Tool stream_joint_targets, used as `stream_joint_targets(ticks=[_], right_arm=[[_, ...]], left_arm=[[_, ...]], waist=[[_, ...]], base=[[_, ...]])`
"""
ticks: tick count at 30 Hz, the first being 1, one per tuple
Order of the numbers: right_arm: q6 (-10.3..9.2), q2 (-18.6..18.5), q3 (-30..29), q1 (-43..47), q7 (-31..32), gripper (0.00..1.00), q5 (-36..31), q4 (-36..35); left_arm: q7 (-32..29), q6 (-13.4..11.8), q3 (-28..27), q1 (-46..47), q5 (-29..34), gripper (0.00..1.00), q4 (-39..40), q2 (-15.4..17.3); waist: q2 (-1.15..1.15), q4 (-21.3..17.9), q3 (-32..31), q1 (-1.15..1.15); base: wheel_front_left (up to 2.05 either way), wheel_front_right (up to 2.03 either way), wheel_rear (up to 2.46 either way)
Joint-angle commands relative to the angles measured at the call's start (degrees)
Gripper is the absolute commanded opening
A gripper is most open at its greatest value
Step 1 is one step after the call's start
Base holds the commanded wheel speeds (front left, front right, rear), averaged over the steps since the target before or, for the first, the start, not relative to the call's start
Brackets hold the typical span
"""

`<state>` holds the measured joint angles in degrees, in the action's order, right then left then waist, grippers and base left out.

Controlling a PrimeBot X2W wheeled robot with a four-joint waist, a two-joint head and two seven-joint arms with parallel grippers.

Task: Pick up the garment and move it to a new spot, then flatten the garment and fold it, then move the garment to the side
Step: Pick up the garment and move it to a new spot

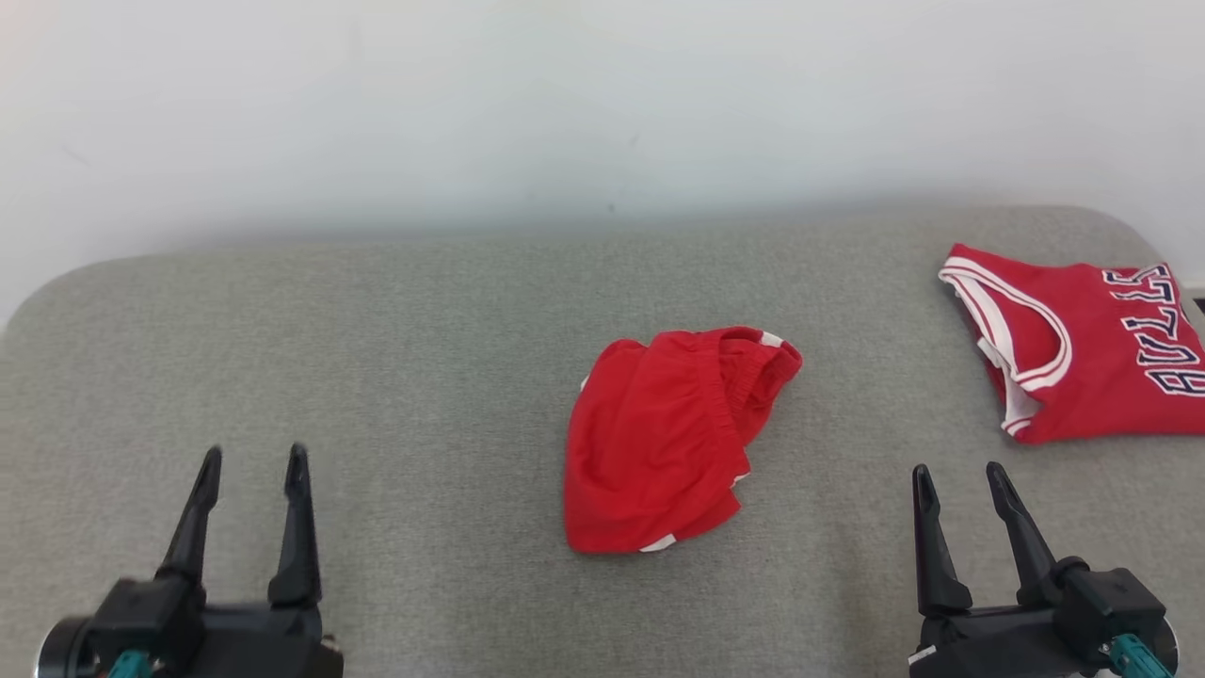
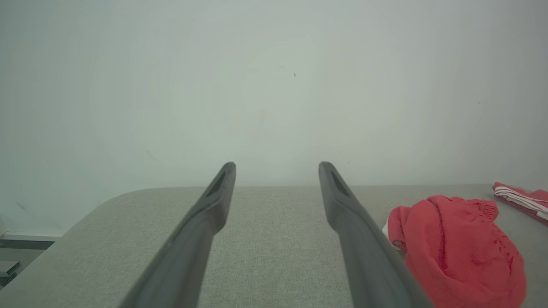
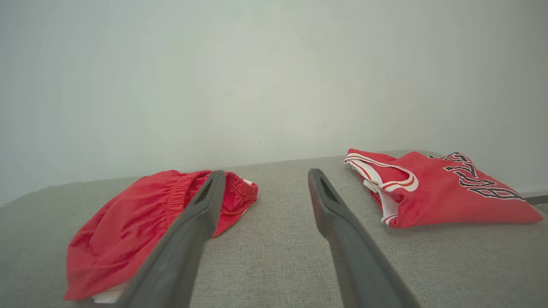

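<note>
Both grippers hang over the near edge of the grey padded surface (image 1: 395, 311). Left gripper (image 1: 255, 461) is close to the near left corner, its two dark fingers (image 1: 297, 527) standing apart with nothing between them. Right gripper (image 1: 958, 476) is close to the near right corner, its fingers also spread apart and empty. Between the two, about in the middle of the surface and apart from both, lie the red shorts (image 1: 659, 443), crumpled into a heap; the elastic waistband points to the far edge and small white trim shows at the borders. At the right edge, toward the far right corner, a red jersey (image 1: 1092, 367) with white trim and dark letters lies folded, well apart from the shorts. Behind the far edge rises a plain white wall (image 1: 602, 94).
</note>
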<state>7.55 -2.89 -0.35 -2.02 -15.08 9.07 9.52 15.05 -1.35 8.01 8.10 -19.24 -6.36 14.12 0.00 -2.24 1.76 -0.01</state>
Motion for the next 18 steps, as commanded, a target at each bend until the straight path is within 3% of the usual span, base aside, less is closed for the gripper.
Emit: stream_joint_targets(ticks=[1,9,18], right_arm=[[-0.16,0.01,-0.12,0.77,-0.06,1.0,-0.47,-0.2],[-0.17,0.0,-0.62,2.34,-0.06,1.0,0.51,0.06],[-0.16,0.0,0.02,3.2,-0.06,1.0,1.38,0.88]], left_arm=[[0.14,-0.15,-1.06,-2.38,0.97,1.0,1.12,-0.27],[0.15,1.97,-4.52,-9.78,2.79,1.0,2.47,-3.31],[0.16,4.62,-7.54,-12.06,4.95,1.0,1.52,-6.37]], waist=[[0.0,1.42,-1.14,0.01],[0.0,3.2,-1.97,0.01],[0.0,2.96,-2.18,0.01]], base=[[0.0,0.0,0.0],[0.0,0.0,0.0],[0.0,0.0,0.0]])
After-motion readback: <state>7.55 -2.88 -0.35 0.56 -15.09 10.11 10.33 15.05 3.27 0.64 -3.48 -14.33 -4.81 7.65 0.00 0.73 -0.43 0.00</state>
